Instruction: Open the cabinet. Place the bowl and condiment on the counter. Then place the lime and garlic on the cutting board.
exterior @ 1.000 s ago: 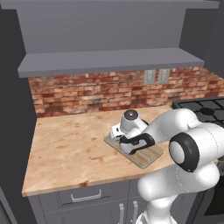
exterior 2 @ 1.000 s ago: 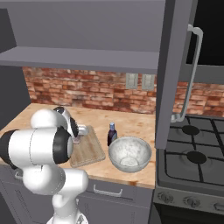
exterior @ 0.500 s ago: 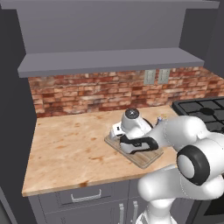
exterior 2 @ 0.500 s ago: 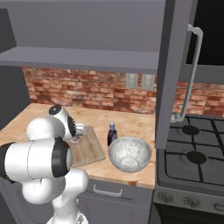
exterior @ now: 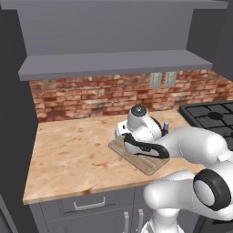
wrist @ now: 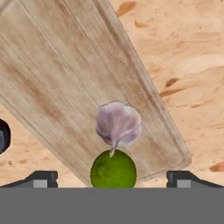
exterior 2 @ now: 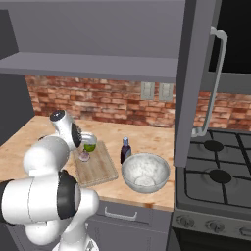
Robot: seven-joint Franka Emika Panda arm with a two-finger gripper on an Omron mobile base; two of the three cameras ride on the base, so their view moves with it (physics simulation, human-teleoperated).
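**A:** Hand view first, big things down to small. What's under the arm?

**B:** The counter (exterior: 77, 154) runs across the upper right of that frame, and the cutting board (wrist: 65, 78) crosses it on a slant from the upper left. The gripper (wrist: 112, 179) hangs over the board's lower end with its fingertips (wrist: 41, 178) spread wide at the bottom corners, gripping nothing.

**A:** And the task's things?

**B:** The lime (wrist: 113, 170) sits at bottom centre on the board. The garlic (wrist: 118, 124) lies just above it in the frame, its stem touching the lime. Both sit close to the board's far edge.

**A:** So what's the step?

**B:** I judge it to be letting go and clearing off. To do it well, keep the fingers wide and lift straight away from the board. A sideways sweep could nudge the lime, which is round and would probably roll off that edge.

**A:** Counts, please.

**B:** In the right base view there is one open cabinet door (exterior 2: 196, 73) at the upper right, one bowl (exterior 2: 145, 172) at centre and one condiment bottle (exterior 2: 126, 150) just left of it. Both of those stand on the counter. Add one board, one lime and one garlic bulb.
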